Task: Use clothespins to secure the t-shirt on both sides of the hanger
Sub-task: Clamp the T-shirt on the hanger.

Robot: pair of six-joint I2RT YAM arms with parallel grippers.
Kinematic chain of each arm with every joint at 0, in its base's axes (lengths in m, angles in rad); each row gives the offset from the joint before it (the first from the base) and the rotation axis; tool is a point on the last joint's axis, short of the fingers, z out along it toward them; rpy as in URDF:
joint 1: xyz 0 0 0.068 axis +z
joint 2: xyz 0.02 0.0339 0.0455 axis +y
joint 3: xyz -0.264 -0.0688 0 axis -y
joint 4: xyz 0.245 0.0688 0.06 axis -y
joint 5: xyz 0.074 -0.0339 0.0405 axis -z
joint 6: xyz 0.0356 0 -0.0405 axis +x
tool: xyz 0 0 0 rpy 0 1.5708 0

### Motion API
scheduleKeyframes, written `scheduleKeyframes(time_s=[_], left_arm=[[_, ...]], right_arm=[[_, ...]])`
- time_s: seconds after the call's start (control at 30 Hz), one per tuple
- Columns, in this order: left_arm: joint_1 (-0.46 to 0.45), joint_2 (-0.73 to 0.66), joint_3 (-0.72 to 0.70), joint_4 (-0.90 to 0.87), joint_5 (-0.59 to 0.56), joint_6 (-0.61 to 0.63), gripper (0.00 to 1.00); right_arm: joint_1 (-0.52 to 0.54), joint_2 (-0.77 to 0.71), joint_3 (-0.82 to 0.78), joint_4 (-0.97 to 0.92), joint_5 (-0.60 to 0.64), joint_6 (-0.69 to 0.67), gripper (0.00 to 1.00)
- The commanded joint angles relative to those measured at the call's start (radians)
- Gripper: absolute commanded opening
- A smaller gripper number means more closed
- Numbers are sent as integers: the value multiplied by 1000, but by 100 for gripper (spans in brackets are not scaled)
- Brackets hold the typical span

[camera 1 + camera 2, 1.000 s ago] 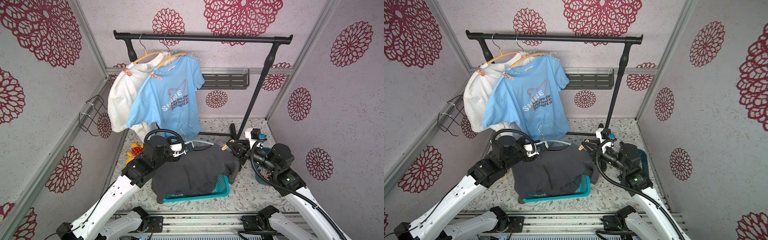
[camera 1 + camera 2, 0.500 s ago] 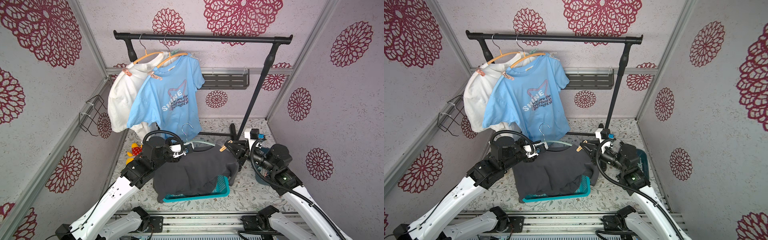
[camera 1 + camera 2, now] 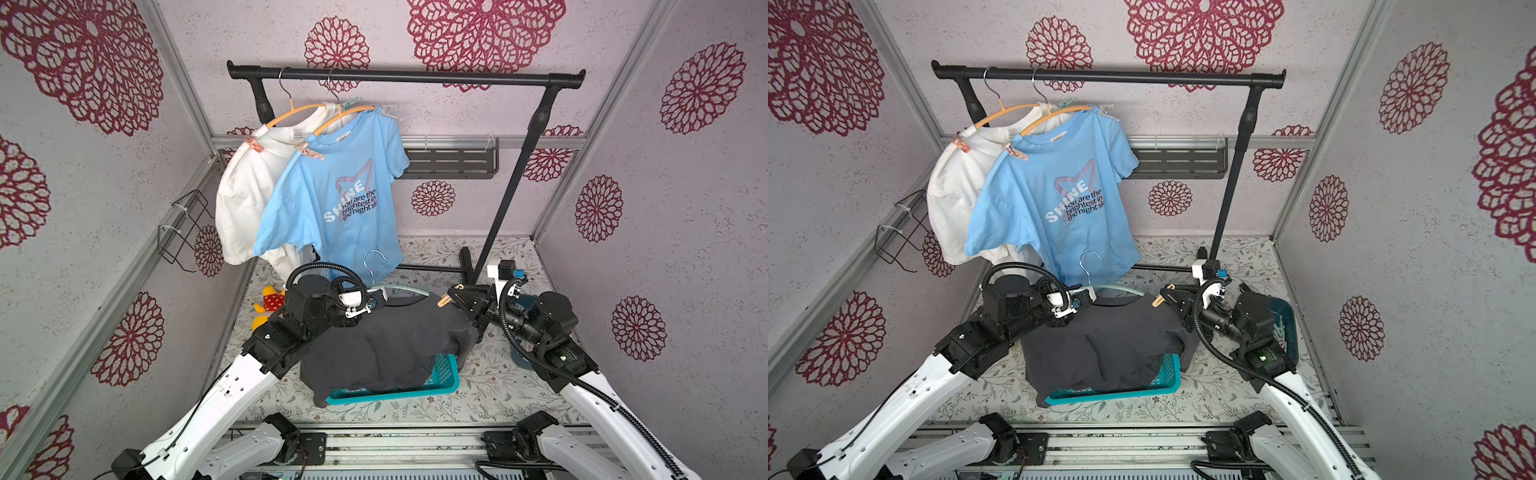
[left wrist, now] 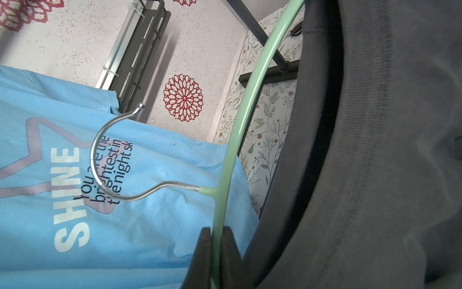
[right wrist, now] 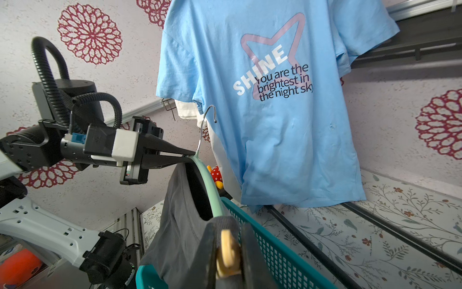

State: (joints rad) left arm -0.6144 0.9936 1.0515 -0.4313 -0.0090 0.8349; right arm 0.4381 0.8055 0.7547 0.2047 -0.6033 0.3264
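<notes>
At the left gripper (image 4: 216, 229): pressed together on the rod of the mint-green hanger (image 4: 235, 135), just beside the root of its wire hook (image 4: 92, 160). At the right gripper (image 5: 228, 231): pinching a yellow-orange clothespin (image 5: 226, 252) across its body, nose up against the dark grey t-shirt (image 3: 386, 345) where the cloth covers the hanger's far end. Whether already biting the cloth, cannot tell.

Below, draped from the hanger into and over the teal basket (image 3: 395, 392), the shirt's lower half. Basket's inside hidden by the cloth. Behind the right arm (image 3: 590, 382), a dark blue tub (image 3: 1287, 316) with pale bits in it, too small to name.

Farther back, on the black rail (image 3: 407, 77): a light blue t-shirt (image 3: 345, 199) and a white t-shirt (image 3: 241, 195) on orange hangers (image 3: 291, 113), with pink clothespins (image 3: 254, 144) at the near shoulders.

Against a second ago: right gripper and pin edged a little toward the shirt's shoulder; left grip, shirt and basket as before.

Left arm (image 3: 232, 386) raised from the front edge, elbow bent, wrist about level. Right arm likewise raised, forearm slanting inward. Grippers pointing toward each other across the shirt's neck.
</notes>
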Motion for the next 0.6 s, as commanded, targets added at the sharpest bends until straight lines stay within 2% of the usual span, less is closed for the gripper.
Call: scheduleKeyframes(time_s=[0.0, 0.27, 0.43, 0.57], left_arm=[[11, -15, 36, 103, 49, -63, 0], [14, 24, 70, 52, 44, -85, 0], [31, 51, 95, 20, 61, -124, 0], [37, 68, 97, 30, 86, -139, 0]], right_arm=[[4, -10, -6, -15, -68, 4, 0], [9, -9, 5, -111, -90, -89, 0], [32, -10, 4, -160, -44, -109, 0], [52, 1, -32, -114, -38, -80, 0]])
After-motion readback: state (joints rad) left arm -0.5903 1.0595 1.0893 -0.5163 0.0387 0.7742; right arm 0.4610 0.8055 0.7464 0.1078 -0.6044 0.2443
